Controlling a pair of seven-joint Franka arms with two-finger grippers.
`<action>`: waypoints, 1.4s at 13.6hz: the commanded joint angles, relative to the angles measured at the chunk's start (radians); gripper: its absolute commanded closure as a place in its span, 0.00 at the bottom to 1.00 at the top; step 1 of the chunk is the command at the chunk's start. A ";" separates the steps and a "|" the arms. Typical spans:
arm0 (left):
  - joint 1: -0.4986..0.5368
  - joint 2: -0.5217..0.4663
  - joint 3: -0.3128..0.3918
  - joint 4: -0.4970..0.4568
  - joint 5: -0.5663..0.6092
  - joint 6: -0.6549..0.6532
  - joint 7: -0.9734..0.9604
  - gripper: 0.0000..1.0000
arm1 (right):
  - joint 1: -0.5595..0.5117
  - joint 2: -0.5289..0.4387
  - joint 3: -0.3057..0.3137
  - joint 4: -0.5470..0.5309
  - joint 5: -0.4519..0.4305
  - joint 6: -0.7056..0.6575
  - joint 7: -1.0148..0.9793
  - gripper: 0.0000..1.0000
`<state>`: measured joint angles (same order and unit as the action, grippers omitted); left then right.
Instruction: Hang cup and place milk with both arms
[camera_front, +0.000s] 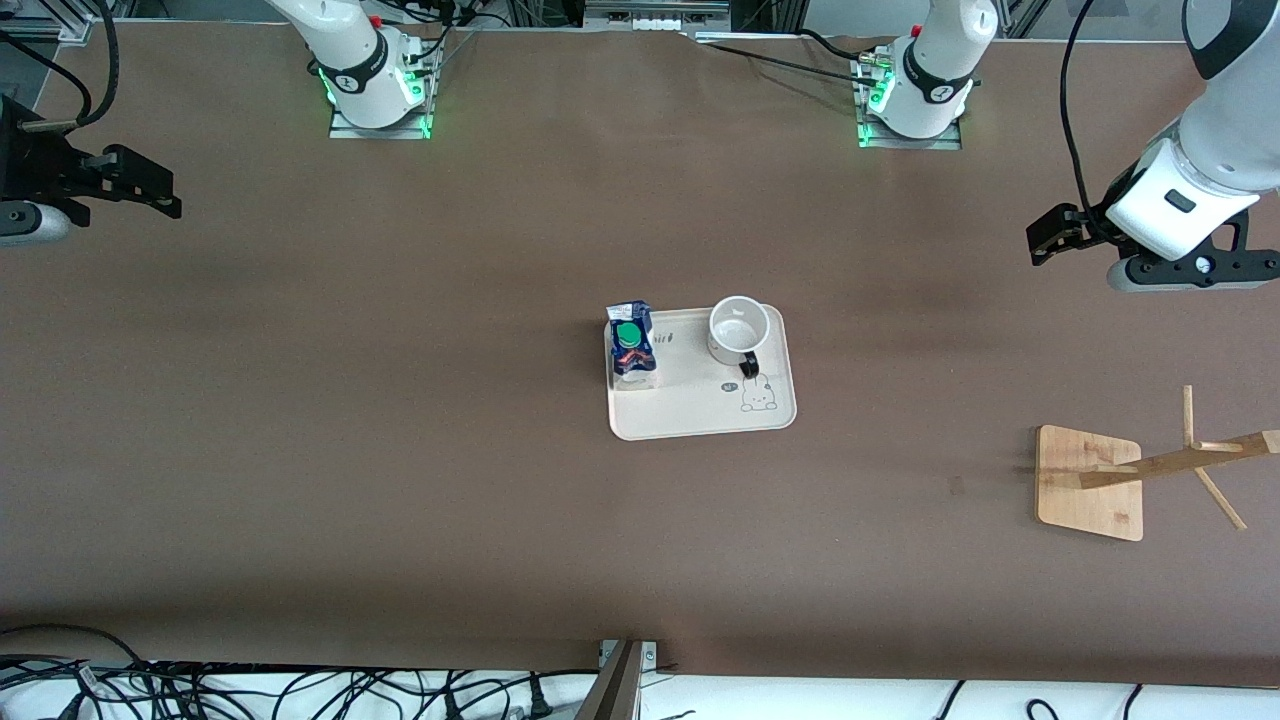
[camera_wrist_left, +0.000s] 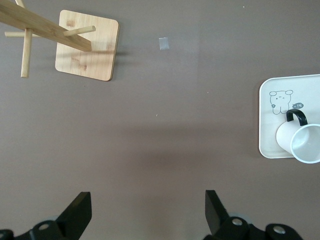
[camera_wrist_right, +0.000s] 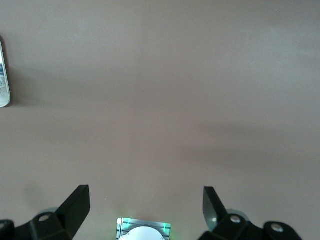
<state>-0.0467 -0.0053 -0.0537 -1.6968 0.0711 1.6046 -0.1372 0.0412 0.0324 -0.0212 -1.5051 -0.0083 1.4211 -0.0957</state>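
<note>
brown table (camera_front: 400, 400) | left gripper (camera_wrist_left: 145, 212), right gripper (camera_wrist_right: 145, 207): jaws spread wide (holding nothing)

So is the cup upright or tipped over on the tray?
Upright: the cup stands on the tray, its round open mouth facing up, interior empty.

No lettering can be read with certainty. The tray (camera_front: 700, 420) carries a printed cartoon bunny (camera_front: 759, 394) with a small dark speech bubble (camera_front: 727, 386) beside it, and a short dark line of print near the milk (camera_front: 632, 345); its letters are too small to make out. The carton's sides bear red-orange print, also unreadable. In the left wrist view the same bunny drawing (camera_wrist_left: 280, 100) and bubble (camera_wrist_left: 298, 105) appear, the bubble's marks illegible.
</note>
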 joint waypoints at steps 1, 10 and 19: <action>0.005 0.005 -0.006 0.025 0.004 -0.023 -0.007 0.00 | -0.004 -0.017 0.004 -0.013 0.017 0.010 0.007 0.00; 0.015 0.007 -0.008 0.025 0.003 -0.023 -0.007 0.00 | 0.000 0.009 0.006 0.017 0.027 0.022 0.005 0.00; 0.005 0.005 -0.017 0.026 0.004 -0.023 -0.010 0.00 | 0.110 0.067 0.012 0.006 0.100 -0.008 -0.021 0.00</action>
<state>-0.0384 -0.0053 -0.0677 -1.6965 0.0711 1.6040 -0.1400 0.1131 0.0950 -0.0109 -1.5065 0.0437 1.4317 -0.1008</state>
